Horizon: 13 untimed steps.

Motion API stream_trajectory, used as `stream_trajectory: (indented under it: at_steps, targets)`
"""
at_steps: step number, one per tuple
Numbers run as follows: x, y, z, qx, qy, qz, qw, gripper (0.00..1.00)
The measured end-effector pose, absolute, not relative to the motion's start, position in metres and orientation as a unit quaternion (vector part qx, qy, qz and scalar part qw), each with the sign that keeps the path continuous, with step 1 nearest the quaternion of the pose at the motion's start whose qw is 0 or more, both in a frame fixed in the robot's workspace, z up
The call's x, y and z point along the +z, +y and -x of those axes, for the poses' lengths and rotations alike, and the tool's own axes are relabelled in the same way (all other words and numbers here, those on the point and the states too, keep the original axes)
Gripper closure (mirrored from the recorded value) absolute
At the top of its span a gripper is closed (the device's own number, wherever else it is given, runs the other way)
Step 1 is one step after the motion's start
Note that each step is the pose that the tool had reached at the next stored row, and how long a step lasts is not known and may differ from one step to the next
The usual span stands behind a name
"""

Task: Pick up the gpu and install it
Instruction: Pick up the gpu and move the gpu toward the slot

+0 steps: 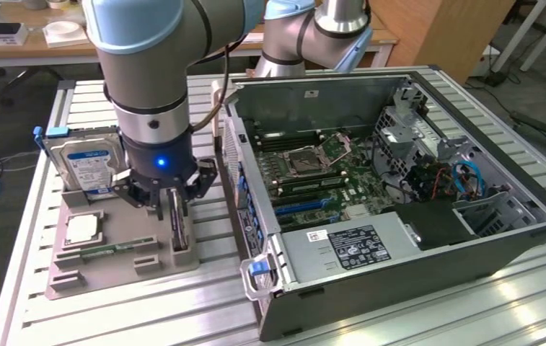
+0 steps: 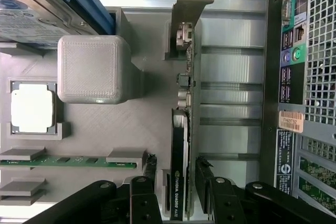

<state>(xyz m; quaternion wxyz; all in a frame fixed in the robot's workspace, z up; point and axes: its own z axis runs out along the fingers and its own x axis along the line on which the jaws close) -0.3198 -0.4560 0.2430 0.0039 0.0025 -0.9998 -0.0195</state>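
An aluminium slatted surface (image 1: 157,317) is recorded as carrying all items. An open desktop computer case (image 1: 417,281) is laid on its side toward three o'clock in the exterior view, with the motherboard exposed. Its rear port panel (image 2: 294,77) is seen in the wrist view. The robot arm (image 1: 152,86) is lowered at ten o'clock, over a grey parts fixture (image 1: 71,277) placed at nine o'clock from the case.

A hard drive (image 1: 85,162) with a blue label is stood upright at the fixture's twelve o'clock end. The gpu (image 1: 178,223) is stood on edge in a slot along the fixture's three o'clock side, nearest the case. Its metal end bracket and dark face (image 2: 181,150) are seen edge-on from the wrist.

The jaws are found released and spread either side of the gpu, with a gap noted at each fingertip (image 2: 203,167). No grasp is made.

A CPU (image 1: 82,228) is seated in a square recess at the fixture's nine o'clock side. A RAM stick (image 1: 109,251) is laid at the six o'clock end.
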Motion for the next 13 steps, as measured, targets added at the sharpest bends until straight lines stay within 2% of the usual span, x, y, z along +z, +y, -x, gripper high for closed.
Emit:
stream_trajectory:
  at_steps: [13]
  targets:
    - [0.2379, -0.4478, 0.3174, -0.02, -1.0, -0.002, 0.004, 0.57]
